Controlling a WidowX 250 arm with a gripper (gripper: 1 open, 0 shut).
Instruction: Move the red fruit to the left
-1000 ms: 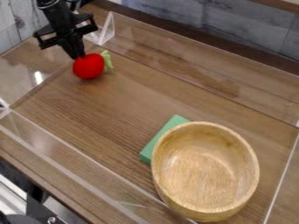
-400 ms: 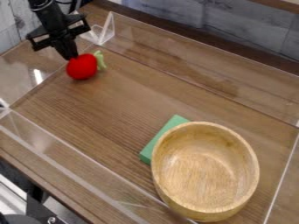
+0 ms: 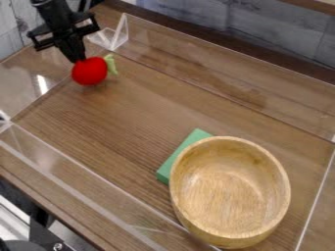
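Observation:
The red fruit [image 3: 88, 72] is a small matte ball with a green leafy bit on its right side, at the far left of the wooden table. My black gripper [image 3: 76, 56] comes down on it from above and left, its fingers together at the fruit's top. The fruit has travelled along with the fingers, so I read it as held. The contact point itself is hidden behind the fingers.
A large wooden bowl [image 3: 232, 189] stands at the near right, partly covering a flat green square pad [image 3: 179, 157]. Clear plastic walls [image 3: 124, 29] ring the table, with one close behind the gripper and another along the left edge.
The gripper and the red fruit have shifted together a little to the left and slightly up. The bowl and the pad have not moved.

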